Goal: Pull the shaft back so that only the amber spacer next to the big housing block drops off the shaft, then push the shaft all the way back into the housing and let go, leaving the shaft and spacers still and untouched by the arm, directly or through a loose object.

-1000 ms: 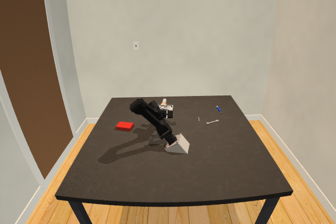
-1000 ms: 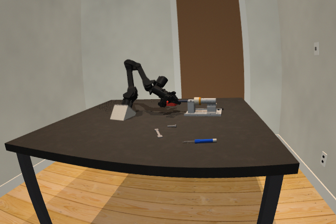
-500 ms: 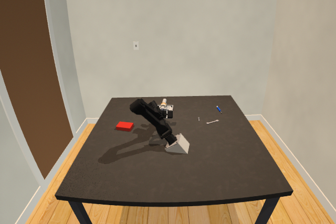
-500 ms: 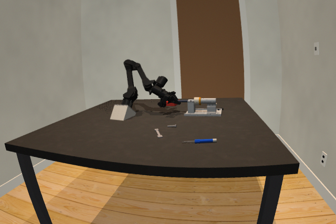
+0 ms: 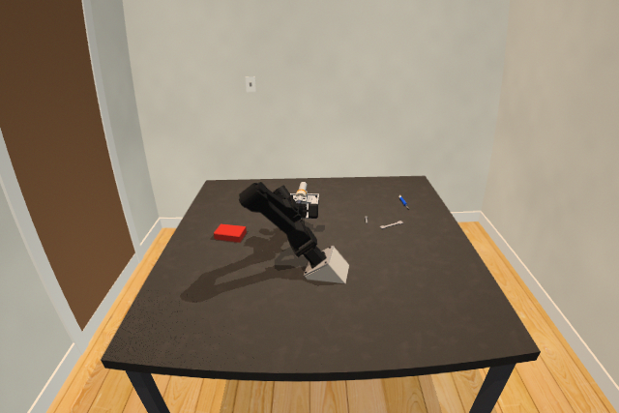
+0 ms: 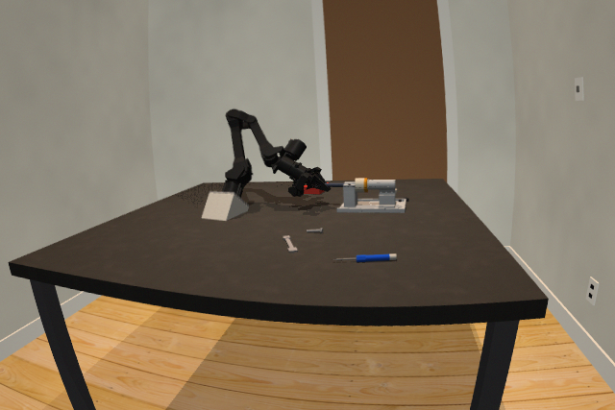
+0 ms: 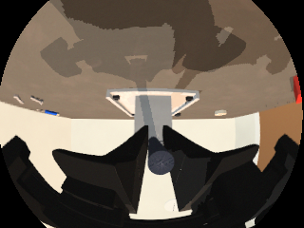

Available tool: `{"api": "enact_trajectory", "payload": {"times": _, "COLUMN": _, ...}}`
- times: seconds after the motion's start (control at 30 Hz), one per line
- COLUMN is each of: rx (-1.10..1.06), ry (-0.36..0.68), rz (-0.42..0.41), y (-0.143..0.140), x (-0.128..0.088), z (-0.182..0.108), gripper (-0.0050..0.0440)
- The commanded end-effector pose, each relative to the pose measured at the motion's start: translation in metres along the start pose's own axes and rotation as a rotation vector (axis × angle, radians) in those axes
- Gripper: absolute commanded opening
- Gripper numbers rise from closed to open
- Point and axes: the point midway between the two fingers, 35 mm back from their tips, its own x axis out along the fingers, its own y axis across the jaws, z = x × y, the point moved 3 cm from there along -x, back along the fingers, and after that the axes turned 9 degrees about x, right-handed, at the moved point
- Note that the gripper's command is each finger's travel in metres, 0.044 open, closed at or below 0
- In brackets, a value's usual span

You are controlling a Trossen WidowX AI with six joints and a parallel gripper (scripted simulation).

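Observation:
The shaft assembly stands on a pale baseplate [image 6: 371,205] at the far side of the table. A dark shaft [image 6: 336,184] sticks out of a small grey support [image 6: 349,195] toward the arm. An amber spacer [image 6: 360,182] and a cream spacer [image 6: 381,182] sit on the shaft between the small support and the housing block [image 6: 387,197]. My gripper [image 6: 323,184] is shut on the shaft's free end. In the wrist view the round dark shaft end [image 7: 161,162] sits between the two fingers, with the support [image 7: 152,112] straight ahead. In the top view the arm hides most of the assembly [image 5: 306,198].
A red block [image 5: 229,232] lies left of the arm. A small bolt [image 6: 314,229], a flat wrench [image 6: 289,242] and a blue-handled screwdriver [image 6: 370,257] lie on the table. The arm's pale wedge base [image 6: 223,205] stands mid-table.

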Motion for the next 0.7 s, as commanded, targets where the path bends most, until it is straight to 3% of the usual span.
{"api": "enact_trajectory", "payload": {"times": 0.0, "rx": 0.005, "ry": 0.001, "rz": 0.001, "y": 0.0005, "x": -0.0008, "z": 0.0004, "gripper": 0.0000}}
{"api": "enact_trajectory", "payload": {"times": 0.67, "rx": 0.005, "ry": 0.001, "rz": 0.001, "y": 0.0007, "x": -0.0027, "z": 0.0014, "gripper": 0.0000}}
